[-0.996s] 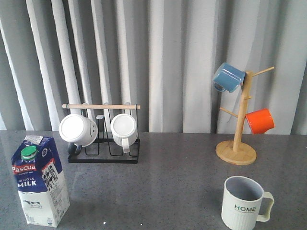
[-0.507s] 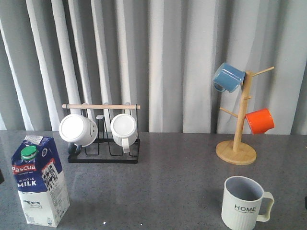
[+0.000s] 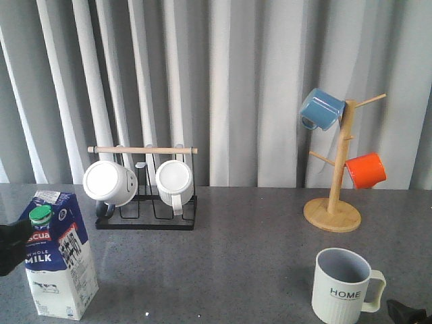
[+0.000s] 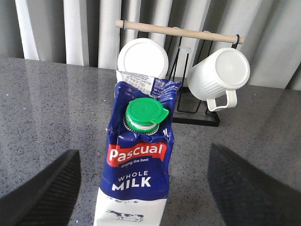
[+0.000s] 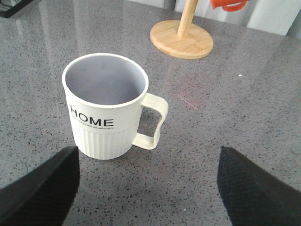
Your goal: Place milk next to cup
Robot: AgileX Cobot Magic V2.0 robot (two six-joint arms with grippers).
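Note:
The milk carton (image 3: 57, 260), blue and white with a green cap, stands upright at the front left of the grey table (image 3: 229, 256). The off-white ribbed "HOME" cup (image 3: 343, 286) stands at the front right, far from the milk. My left gripper (image 4: 141, 188) is open, its two fingers either side of the carton (image 4: 138, 160) without touching it; one finger (image 3: 12, 244) shows at the front view's left edge. My right gripper (image 5: 148, 188) is open and empty, just in front of the cup (image 5: 106, 106); only a tip (image 3: 408, 312) shows in the front view.
A black wire rack (image 3: 145, 202) with a wooden bar holds two white mugs (image 3: 110, 182) at the back left, behind the milk. A wooden mug tree (image 3: 332, 202) at the back right carries a blue mug (image 3: 321, 108) and an orange mug (image 3: 365, 170). Grey curtains hang behind.
Both grippers have come into the front view: the left one at the left edge beside the milk, the right one at the bottom right corner near the cup. Milk and cup have not moved.

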